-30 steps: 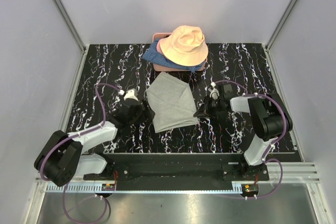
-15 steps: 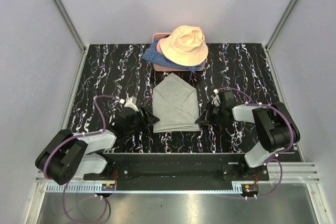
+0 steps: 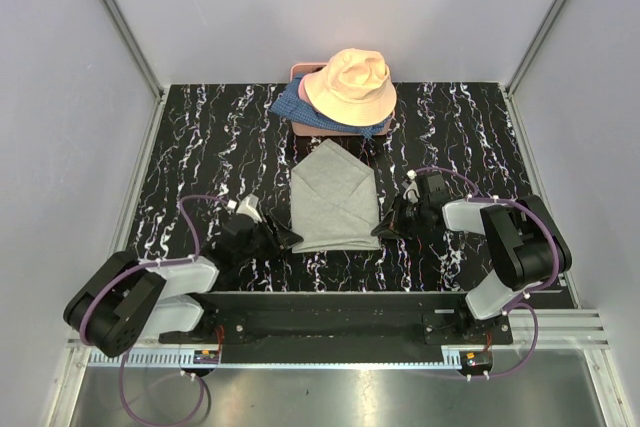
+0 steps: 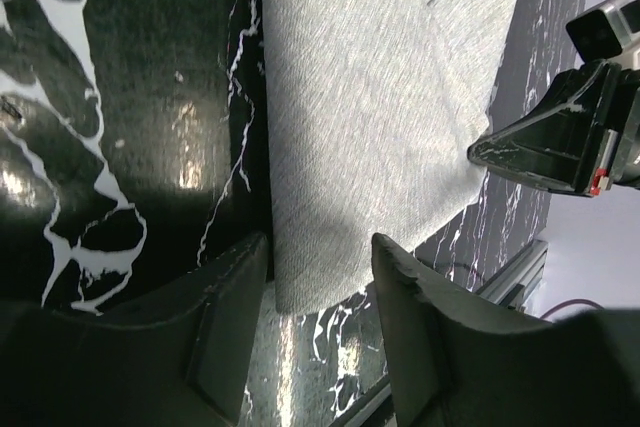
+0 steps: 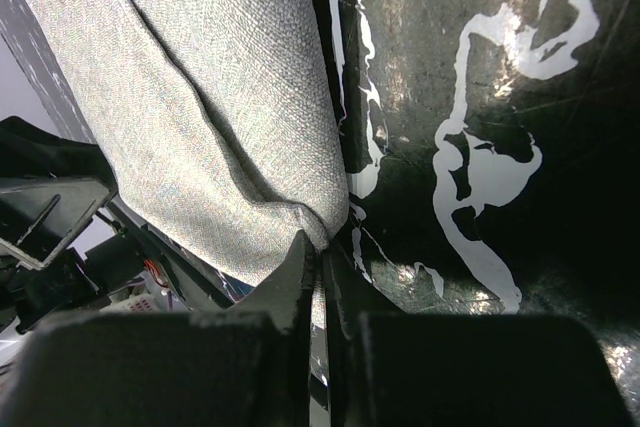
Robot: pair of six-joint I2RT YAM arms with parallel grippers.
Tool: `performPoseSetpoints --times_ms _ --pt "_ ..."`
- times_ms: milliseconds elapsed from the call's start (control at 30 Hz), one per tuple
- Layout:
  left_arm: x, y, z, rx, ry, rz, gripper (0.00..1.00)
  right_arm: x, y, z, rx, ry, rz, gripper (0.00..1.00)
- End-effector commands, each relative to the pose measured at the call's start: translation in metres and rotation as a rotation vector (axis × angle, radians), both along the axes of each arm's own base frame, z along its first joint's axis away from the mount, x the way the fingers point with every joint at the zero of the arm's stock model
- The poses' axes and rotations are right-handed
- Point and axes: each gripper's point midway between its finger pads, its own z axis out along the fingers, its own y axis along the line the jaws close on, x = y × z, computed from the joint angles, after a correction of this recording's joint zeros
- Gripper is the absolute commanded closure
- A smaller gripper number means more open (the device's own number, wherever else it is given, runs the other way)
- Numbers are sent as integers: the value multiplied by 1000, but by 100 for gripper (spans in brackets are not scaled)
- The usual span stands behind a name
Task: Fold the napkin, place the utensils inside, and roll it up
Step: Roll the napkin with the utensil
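Napkin [image 3: 335,197] is seen from above, folded at the middle of the bench [image 3: 200,147], near of the hat [image 3: 350,85]; no utensils can be made out. From the left wrist, the left pincer [image 4: 320,257] is seen spread around the near-left corner, which should be seated deep before closing. From the right wrist, the right pincer [image 5: 320,247] is seen pinching the near-right corner; an even lift is advised.

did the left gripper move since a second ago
Yes. The left gripper has pulled back toward the near edge, closer to the black base rail, and now sits at the napkin's near left corner.
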Motion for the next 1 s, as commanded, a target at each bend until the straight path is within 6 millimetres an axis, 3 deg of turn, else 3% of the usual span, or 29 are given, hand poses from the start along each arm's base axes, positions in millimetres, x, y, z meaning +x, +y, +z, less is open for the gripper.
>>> performPoseSetpoints --times_ms 0,233,400,533,567,600,767,833,933,967 --pt "-27 20 -37 109 139 21 51 -1 -5 -3 -49 -6 -13 96" --pt "-29 11 -40 82 142 -9 60 1 -5 0 -49 -20 -17 96" --pt "-26 7 -38 73 131 -21 74 1 -5 1 -49 -25 -16 93" --pt "-18 4 -30 90 109 -32 94 2 -8 9 -62 -52 -16 77" --pt "-17 3 -27 91 99 -36 100 6 -8 15 -68 -85 -5 68" --pt "-18 5 -28 112 109 -46 100 10 -8 26 -68 -133 -3 63" --pt "-10 2 -8 123 87 -86 100 24 -2 87 -158 -459 68 48" --pt "-9 3 -2 126 90 -104 100 24 15 104 -223 -598 142 39" --pt "-6 6 1 137 102 -125 100 16 48 122 -244 -746 254 35" --pt "-8 3 3 123 112 -149 100 15 56 119 -256 -767 285 34"
